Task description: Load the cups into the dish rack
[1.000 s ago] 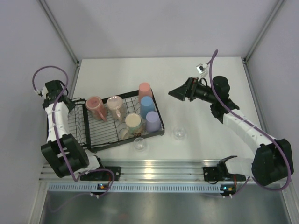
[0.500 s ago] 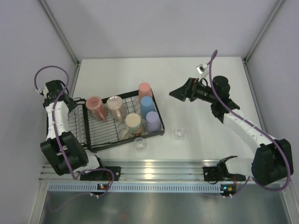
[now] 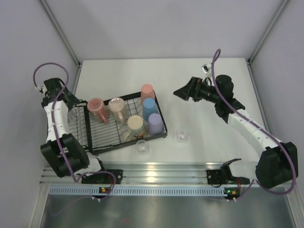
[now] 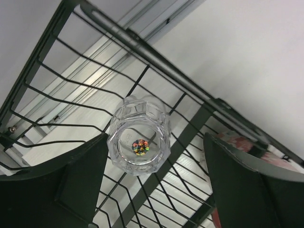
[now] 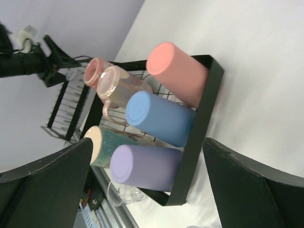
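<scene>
A: Clear glass [image 4: 138,145] sits in dish rack [image 4: 185,140], end-on inside left pincer [image 4: 156,138], which is spread wider than it, gripping nothing.
B: Next?
A: Loose glass [image 3: 182,136] on tabletop [image 3: 213,61], toward near edge from right pincer [image 3: 179,91]. That one is wide open and empty, and the right arm is nearer.

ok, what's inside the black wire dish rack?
Salmon plastic tumbler, blue tumbler, lavender tumbler, pink mug, pale mug, cream mug, small clear glass. Black wire rack's floor under them is an open grid.
</scene>
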You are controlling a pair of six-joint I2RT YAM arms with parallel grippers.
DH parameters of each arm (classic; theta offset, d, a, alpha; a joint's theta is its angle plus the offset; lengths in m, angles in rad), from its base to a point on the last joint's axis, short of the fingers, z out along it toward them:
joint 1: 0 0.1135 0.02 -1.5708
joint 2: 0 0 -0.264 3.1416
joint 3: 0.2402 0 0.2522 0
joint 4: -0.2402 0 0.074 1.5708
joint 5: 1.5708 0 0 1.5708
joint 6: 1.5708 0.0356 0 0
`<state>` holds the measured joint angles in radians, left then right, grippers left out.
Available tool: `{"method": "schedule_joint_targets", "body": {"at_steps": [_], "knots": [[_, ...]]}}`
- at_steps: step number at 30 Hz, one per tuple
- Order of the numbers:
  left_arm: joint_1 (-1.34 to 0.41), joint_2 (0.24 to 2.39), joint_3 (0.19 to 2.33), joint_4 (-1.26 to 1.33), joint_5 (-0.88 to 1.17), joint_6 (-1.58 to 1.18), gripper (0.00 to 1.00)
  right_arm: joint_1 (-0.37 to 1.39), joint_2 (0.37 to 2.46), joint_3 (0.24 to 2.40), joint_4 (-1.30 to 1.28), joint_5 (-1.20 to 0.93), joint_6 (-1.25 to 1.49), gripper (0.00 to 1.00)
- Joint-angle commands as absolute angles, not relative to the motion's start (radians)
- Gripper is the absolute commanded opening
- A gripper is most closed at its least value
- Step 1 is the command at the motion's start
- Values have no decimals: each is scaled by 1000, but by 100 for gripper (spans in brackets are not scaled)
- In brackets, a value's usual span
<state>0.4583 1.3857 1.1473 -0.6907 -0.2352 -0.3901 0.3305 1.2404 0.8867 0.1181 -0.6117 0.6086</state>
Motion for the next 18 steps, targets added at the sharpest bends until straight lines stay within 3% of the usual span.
{"method": "schedule_joint_targets", "body": {"at_steps": [1, 5, 9, 12, 18], "knots": [[465, 1333, 1245, -692, -187, -394, 86, 324, 1253, 957, 23, -447, 577, 99], [463, 1286, 1270, -695, -193, -419, 88, 322, 1236, 887, 107, -356, 626, 99], [439, 1246, 1301, -693, -204, -411, 88, 256, 1261, 832, 147, -439, 713, 99], [399, 1223, 1344, -695, -186, -400, 88, 230, 1264, 853, 43, -399, 709, 98], [261, 1167, 1362, -667, -75, -445, 84, 232, 1238, 792, -60, -393, 675, 77]]}}
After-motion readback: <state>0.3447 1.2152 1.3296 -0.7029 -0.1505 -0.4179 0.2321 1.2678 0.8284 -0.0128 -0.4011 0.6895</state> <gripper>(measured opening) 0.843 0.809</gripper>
